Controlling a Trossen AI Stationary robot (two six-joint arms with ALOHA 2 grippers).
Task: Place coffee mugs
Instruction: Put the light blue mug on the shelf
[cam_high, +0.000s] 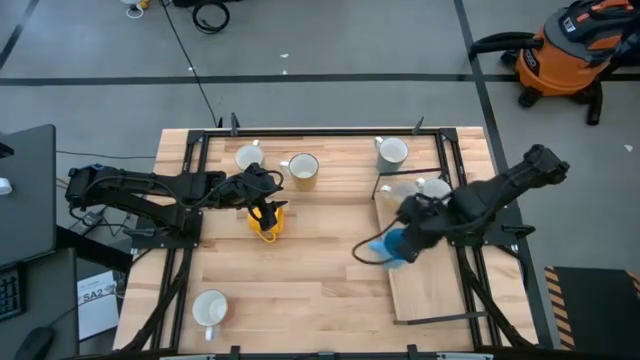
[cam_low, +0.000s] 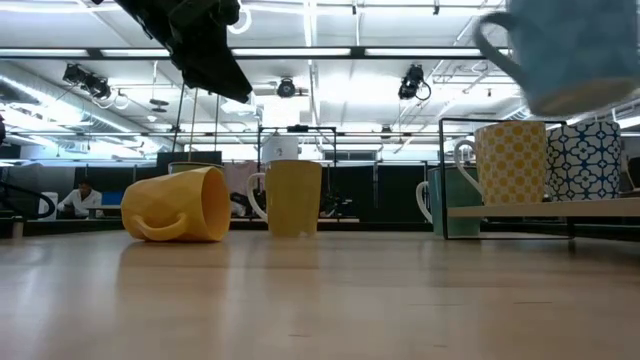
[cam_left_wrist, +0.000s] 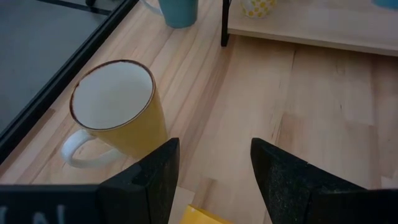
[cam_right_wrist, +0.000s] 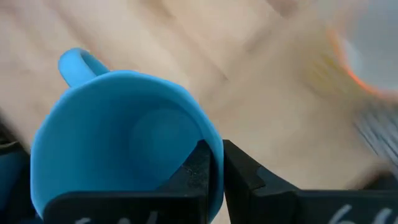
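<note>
Blue mug (cam_right_wrist: 121, 143) rim pinched between right fingers (cam_right_wrist: 199, 171); left fingers (cam_left_wrist: 158, 177) spread above yellow mug (cam_high: 267, 222).

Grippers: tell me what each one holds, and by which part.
The right gripper holds the blue mug by its rim, one finger inside and one outside the wall. The left gripper is open and holds nothing, above the tipped yellow mug.

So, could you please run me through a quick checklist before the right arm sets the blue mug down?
1. Right gripper pinches the blue mug by its rim: ok.
2. Mug lifted off the table: ok, low view.
3. Raised wooden shelf has bare space: ok.
4. Patterned mugs on the shelf clear of the landing spot: cannot tell.
5. Left gripper open, above the tipped yellow mug, away from the shelf: ok.
</note>
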